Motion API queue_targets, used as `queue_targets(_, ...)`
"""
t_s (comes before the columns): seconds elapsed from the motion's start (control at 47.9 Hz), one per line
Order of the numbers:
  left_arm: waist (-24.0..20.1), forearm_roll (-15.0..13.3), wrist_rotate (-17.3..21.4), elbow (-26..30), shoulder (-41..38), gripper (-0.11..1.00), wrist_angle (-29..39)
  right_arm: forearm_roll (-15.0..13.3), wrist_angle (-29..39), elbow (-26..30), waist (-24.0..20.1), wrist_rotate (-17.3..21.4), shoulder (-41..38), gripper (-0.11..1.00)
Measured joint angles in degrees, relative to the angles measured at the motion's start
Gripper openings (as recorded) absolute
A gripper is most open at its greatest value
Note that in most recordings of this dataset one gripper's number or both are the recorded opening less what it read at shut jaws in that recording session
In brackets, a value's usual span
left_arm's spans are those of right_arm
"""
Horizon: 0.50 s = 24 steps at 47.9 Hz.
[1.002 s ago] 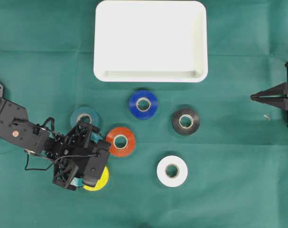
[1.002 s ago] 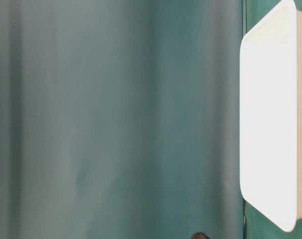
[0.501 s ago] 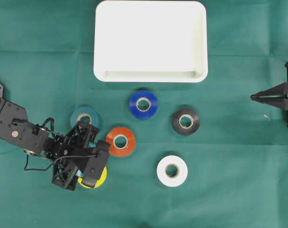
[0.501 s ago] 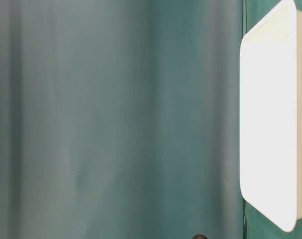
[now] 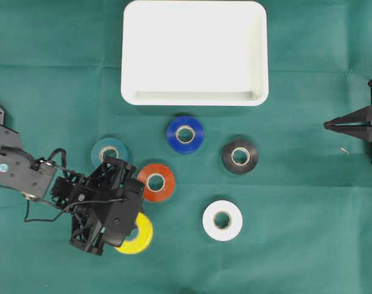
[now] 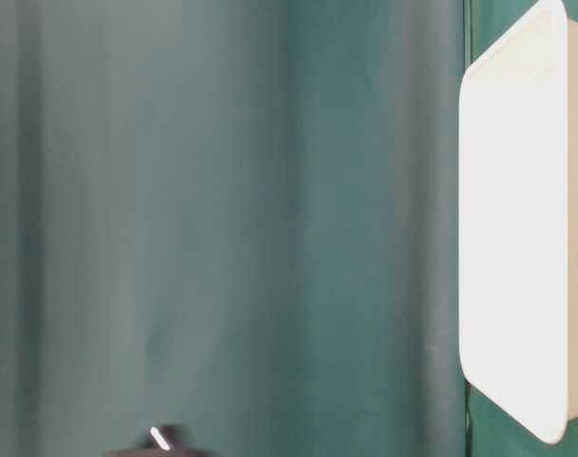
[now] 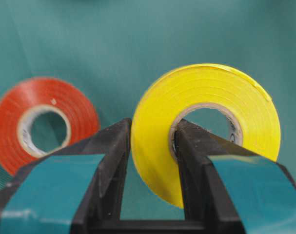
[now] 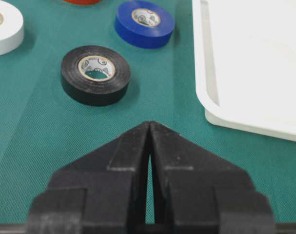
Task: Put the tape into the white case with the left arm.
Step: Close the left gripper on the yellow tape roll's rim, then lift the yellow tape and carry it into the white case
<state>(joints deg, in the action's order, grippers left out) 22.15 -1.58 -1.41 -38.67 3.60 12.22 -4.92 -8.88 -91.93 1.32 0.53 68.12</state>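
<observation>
Green cloth [image 5: 308,245] covers, seemingly, a table.

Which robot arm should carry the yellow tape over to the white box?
The left one. Its tool is already shut on the yellow tape, one finger outside the roll and one through its hole. The right tool sits shut and empty, far off at the table's right side. The white case holds nothing.

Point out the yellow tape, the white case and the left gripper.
yellow tape [image 7: 157,126]: left wrist view, face of the roll.
white case [image 5: 195,98]: overhead view, near rim.
left gripper [image 7: 152,161]: left wrist view, between the fingertips, shut on the roll's wall.
</observation>
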Motion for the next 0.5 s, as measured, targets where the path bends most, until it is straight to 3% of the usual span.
queue_targets(0.334, -0.44, 0.00, 0.35, 1.05, 2.99, 0.25, 2.46, 0.00, 0.00, 0.00, 0.00, 0.00, 0.00, -0.09)
queue_targets(0.501, -3.96, 0.00, 0.44, 1.05, 2.99, 0.25, 2.72, 0.00, 0.00, 0.00, 0.00, 0.00, 0.00, -0.09)
